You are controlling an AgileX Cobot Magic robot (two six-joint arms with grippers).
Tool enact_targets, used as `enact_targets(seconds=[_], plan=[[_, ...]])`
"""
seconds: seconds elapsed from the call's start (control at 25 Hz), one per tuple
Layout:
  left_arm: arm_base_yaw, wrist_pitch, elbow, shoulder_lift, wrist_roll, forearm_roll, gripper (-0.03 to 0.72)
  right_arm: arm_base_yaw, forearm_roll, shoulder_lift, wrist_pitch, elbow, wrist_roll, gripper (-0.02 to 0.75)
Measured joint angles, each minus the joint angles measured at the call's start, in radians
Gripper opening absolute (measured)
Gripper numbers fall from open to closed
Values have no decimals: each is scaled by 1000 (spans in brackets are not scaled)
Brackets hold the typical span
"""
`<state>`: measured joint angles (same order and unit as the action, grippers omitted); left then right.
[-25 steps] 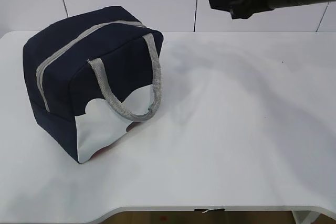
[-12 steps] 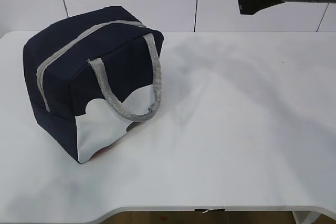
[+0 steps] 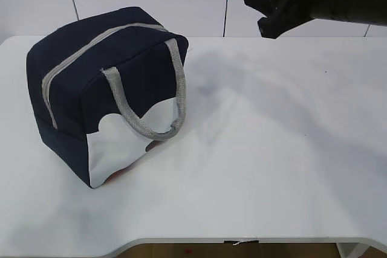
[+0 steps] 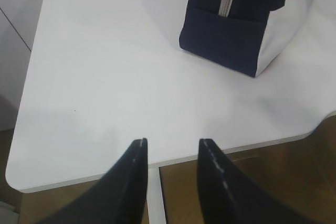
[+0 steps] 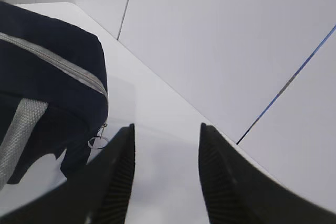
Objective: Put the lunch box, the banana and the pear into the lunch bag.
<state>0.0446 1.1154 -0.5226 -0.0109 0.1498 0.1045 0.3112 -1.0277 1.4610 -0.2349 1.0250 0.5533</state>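
Right arm shifted slightly since a moment ago, white tabletop [image 3: 272, 149], lunch bag [image 3: 103, 89] zipped, upright at left, right gripper [image 5: 165, 129] parted, empty, aloft, left gripper [image 4: 172, 142] parted, empty, at tabletop edge

Bag [image 3: 91, 77]: navy fabric, grey zipper and handles, white lower panel. Table [image 3: 272, 149]: white. Grippers: black.
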Motion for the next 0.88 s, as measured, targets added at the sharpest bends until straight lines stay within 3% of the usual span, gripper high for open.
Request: enact_targets(seconds=[0.52, 0.88], plan=[[0, 0, 0, 0, 0, 0, 245, 115, 355, -95, 256, 0, -283, 334], [0, 0, 0, 0, 0, 0, 245, 179, 514, -189, 363, 0, -365, 334]])
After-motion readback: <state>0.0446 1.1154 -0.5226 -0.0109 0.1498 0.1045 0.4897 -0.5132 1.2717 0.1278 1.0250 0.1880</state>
